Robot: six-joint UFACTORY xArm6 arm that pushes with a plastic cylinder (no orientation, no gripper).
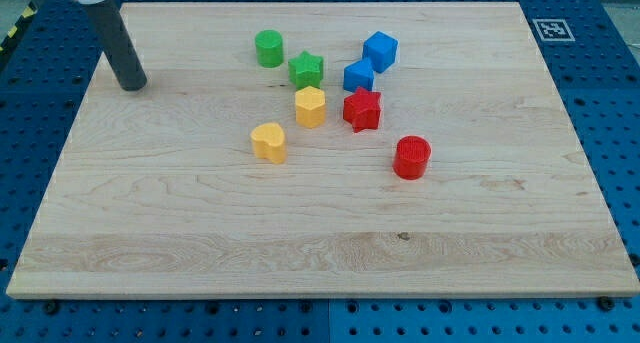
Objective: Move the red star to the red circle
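My tip (132, 84) rests on the counter (200, 243) near the view's top left, well apart from every block; the rod's upper part is cut off by the frame. There is no end effector to open or clench, only the rod. The red star (362, 109) sits just below a blue block (358, 76), beside the yellow hexagon (310, 106). The red circle (411, 157) stands apart, lower right.

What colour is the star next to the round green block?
Green: the green star beside the green cylinder, in the camera view.
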